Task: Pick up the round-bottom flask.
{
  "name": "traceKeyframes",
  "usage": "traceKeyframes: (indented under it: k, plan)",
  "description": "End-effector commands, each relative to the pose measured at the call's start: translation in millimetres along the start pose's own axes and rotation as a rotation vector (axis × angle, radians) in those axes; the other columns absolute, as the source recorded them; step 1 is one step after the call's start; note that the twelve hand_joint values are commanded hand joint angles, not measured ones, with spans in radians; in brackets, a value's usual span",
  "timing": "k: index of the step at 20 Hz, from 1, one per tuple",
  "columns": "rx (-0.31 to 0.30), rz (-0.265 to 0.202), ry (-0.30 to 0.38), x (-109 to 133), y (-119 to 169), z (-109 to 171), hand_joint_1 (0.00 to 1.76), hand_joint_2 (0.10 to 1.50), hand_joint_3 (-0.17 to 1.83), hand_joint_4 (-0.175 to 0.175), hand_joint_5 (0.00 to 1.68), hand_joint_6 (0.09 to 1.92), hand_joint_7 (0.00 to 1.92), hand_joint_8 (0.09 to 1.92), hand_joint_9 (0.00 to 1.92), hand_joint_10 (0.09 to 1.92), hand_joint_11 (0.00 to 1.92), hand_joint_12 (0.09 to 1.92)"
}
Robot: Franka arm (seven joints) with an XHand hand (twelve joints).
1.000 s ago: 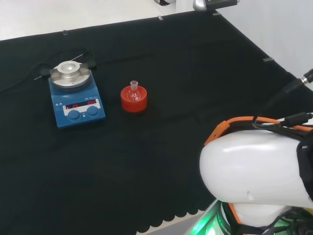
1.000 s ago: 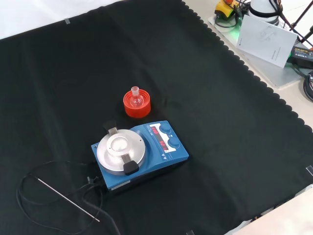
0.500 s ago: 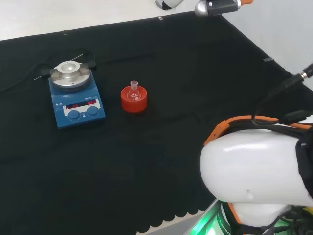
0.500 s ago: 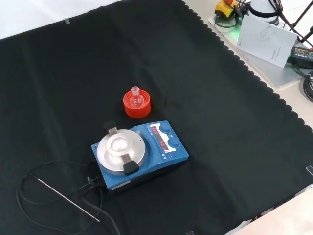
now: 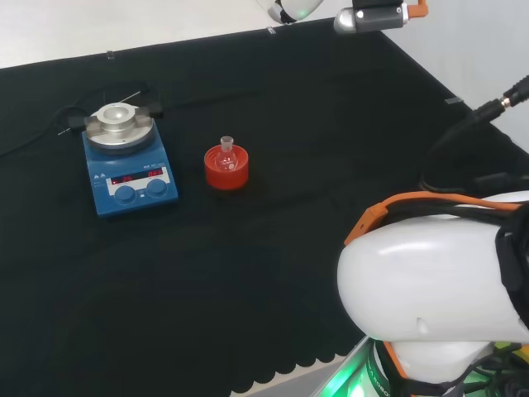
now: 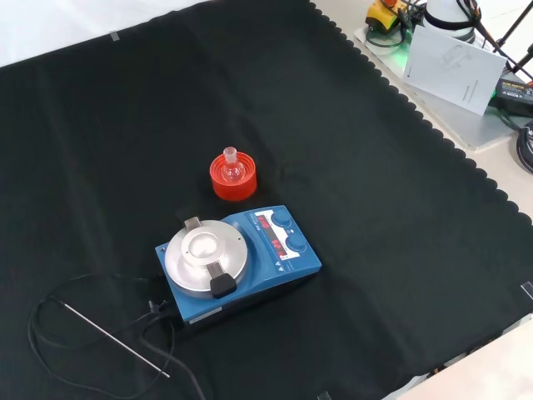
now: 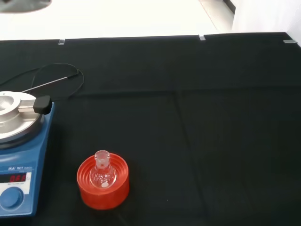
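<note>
arm links shifted in head view | round-bottom flask [image 6: 231, 167] upright in red stand [image 6: 233, 182]

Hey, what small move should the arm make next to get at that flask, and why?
Probably carry the hand down toward the round-bottom flask. The flask stands upright and untouched in its red ribbed stand beside the blue hotplate, and the wrist view sees it from well off, with open black cloth around it.
</note>
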State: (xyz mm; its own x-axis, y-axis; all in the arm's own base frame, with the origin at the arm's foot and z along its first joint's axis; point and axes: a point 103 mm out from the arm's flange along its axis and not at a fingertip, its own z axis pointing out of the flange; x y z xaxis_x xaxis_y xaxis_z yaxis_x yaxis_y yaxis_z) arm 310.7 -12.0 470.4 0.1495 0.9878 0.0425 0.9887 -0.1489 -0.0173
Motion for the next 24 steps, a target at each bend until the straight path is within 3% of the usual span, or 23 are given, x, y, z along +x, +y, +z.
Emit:
traceKeyframes:
  k: [1,3,5,9,14,19,24]
  plan:
    - [0.015,-0.004,0.034,-7.9,10.6,14.2,0.74,0.49,0.76,-0.137,0.25,0.09,0.12,0.79,0.08,0.89,0.00,1.18]
    - [0.020,-0.006,0.045,-9.5,14.3,19.5,0.74,0.49,0.77,-0.139,0.27,0.09,0.14,0.80,0.11,0.90,0.00,1.24]
    - [0.034,-0.031,0.014,-11.7,21.5,24.4,0.74,0.48,0.77,-0.141,0.29,0.09,0.16,0.81,0.13,0.90,0.00,1.28]
    - [0.022,-0.008,0.135,-18.8,33.1,41.7,0.75,0.46,0.78,-0.146,0.34,0.09,0.23,0.83,0.19,0.90,0.00,1.34]
    - [0.053,-0.016,0.189,-19.5,45.2,57.9,0.76,0.45,0.78,-0.152,0.40,0.09,0.31,0.83,0.25,0.90,0.00,1.39]
    - [0.075,-0.020,0.205,-3.3,50.7,69.2,0.75,0.44,0.78,-0.155,0.41,0.11,0.33,0.83,0.28,0.89,0.00,1.45]
    - [0.068,0.007,0.230,24.3,44.8,79.2,0.76,0.44,0.78,-0.158,0.41,0.13,0.36,0.84,0.31,0.90,0.00,1.48]
